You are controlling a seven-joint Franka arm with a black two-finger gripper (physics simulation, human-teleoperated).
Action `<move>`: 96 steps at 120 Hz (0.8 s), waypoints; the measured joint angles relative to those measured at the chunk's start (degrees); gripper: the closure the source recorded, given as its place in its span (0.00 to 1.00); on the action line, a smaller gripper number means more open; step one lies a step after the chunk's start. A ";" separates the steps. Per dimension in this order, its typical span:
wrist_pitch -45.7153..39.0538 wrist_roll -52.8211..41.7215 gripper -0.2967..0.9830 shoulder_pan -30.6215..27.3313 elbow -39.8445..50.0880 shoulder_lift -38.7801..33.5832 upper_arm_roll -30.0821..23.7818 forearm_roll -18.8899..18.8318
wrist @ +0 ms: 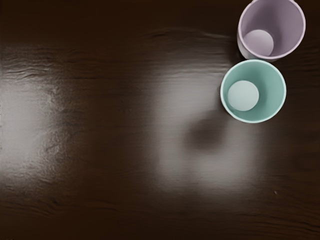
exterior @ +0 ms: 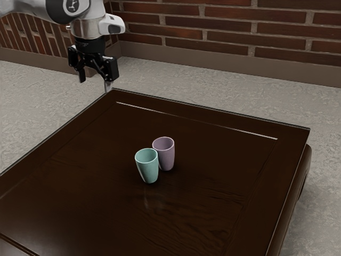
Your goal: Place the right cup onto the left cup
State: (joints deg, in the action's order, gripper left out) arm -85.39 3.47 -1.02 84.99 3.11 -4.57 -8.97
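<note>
High over the table's far left corner in the exterior view, my gripper (exterior: 95, 83) stands open, its two fingers wide apart with nothing between them. A teal cup (exterior: 147, 166) and a mauve cup (exterior: 164, 154) stand upright on the dark table, well away from the gripper. They are close side by side, the teal one nearer the exterior camera; whether they touch I cannot tell. From above, the wrist view looks into the hollow teal cup (wrist: 270, 95) and the mauve cup (wrist: 280, 27).
The dark wooden table (exterior: 96, 176) has a raised border and a thin light line along its far side. Behind it are a grey floor (exterior: 213, 88) and a brick wall (exterior: 224, 32). Light reflections lie on the tabletop (wrist: 115, 125) beside the cups.
</note>
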 joint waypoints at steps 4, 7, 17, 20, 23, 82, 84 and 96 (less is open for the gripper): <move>0.05 0.19 0.23 -0.12 -0.08 0.00 -0.03 -0.06; 0.08 0.32 0.23 -0.24 -0.14 0.10 -0.05 -0.10; -0.67 0.72 0.23 -1.31 -0.33 1.06 -1.18 -0.48; -1.11 0.86 0.23 -1.29 -0.38 1.66 -1.36 -0.55; -1.55 1.00 0.23 -1.23 -0.50 2.36 -1.56 -0.60; -12.15 7.28 0.23 0.01 -2.60 17.45 -8.22 -3.30; -12.48 7.55 0.23 0.16 -2.72 17.90 -8.25 -3.37; -15.14 9.08 0.23 0.77 -2.94 20.98 -8.58 -3.69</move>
State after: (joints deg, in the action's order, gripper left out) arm -100.53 12.55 -0.25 82.04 24.09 -13.16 -12.65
